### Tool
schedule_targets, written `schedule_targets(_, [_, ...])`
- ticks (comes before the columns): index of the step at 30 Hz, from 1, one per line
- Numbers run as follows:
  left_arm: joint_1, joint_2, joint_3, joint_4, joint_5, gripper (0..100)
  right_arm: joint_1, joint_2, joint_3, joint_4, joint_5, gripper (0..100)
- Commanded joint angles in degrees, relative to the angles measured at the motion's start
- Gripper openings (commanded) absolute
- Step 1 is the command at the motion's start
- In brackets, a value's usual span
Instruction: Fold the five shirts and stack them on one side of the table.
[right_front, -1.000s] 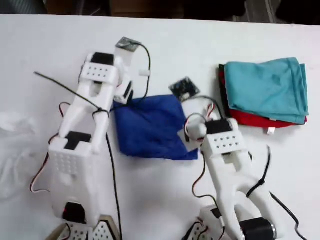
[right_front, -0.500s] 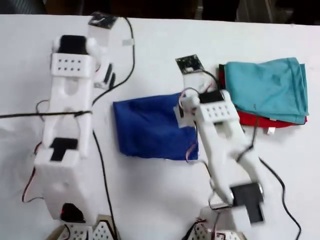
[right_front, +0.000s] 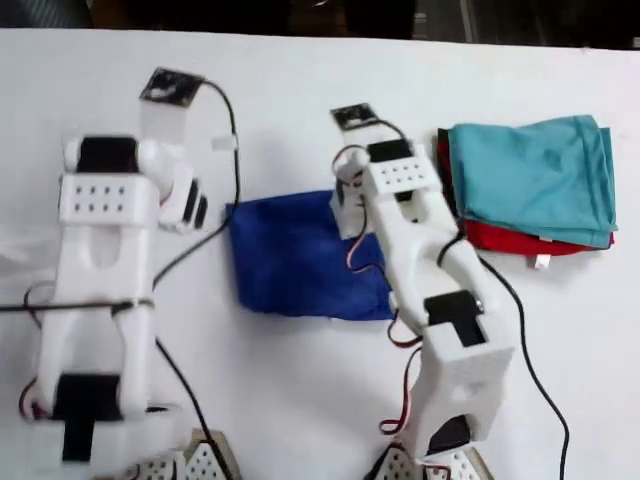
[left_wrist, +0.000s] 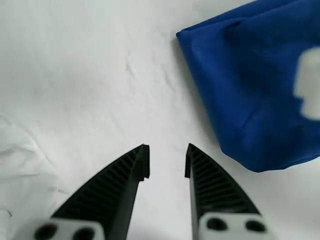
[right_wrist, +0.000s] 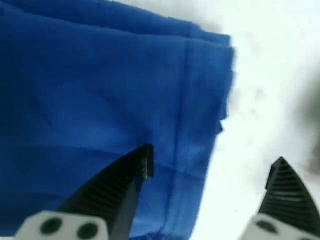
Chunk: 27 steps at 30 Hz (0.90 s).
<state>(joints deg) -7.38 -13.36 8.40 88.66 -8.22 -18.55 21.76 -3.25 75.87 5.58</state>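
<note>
The blue shirt (right_front: 300, 255) lies folded at the middle of the tabletop (right_front: 300, 400), just as it did a second ago. To its right, well apart, the teal shirt (right_front: 530, 175) rests on the red shirt (right_front: 510, 238) as the started stack. The left end effector (left_wrist: 166, 150), narrowly parted and holding nothing, has drawn back left off the shirt's far corner and hangs over bare tabletop. The right end effector (right_wrist: 212, 162) has swung from the near right corner to the far right edge and gapes wide above it. The fold looks finished; carrying blue onto the stack likely follows.
</note>
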Motion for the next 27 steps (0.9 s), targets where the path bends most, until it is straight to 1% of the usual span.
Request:
schedule_targets(1, [-0.70,-9.76,7.34,-3.43,-0.62,14,-1.80,1.54,-2.29,-0.75,-0.44,34.8])
schedule_targets(5, [-2.81,-16.70,13.32,-6.33,-0.79,14,-1.80,6.11,-2.37,-2.95,-0.53,34.8])
schedule_targets(8, [-5.36,-19.52,16.66,-9.05,-5.45,14,-2.42,10.07,-2.99,-2.95,-0.53,34.8])
schedule_targets(10, [-6.77,-19.87,18.07,-9.85,-7.03,14,-3.03,13.05,-4.66,-1.36,-0.53,34.8])
schedule_targets(13, [-8.70,-19.87,18.86,-9.93,-7.12,14,-4.53,17.10,-10.29,4.00,-0.26,34.1])
schedule_targets(15, [-9.58,-19.87,18.86,-9.93,-7.21,14,-5.76,20.26,-14.68,7.60,0.00,29.3])
schedule_targets(18, [-10.64,-20.04,18.59,-9.93,-7.21,14,-7.16,25.45,-21.89,11.91,0.26,17.5])
schedule_targets(23, [-12.04,-20.22,18.51,-9.93,-7.21,14,-7.16,32.92,-34.81,19.82,5.01,2.1])
schedule_targets(27, [-12.57,-20.04,18.51,-9.93,-7.30,14,-5.14,37.05,-41.76,22.73,5.10,1.9])
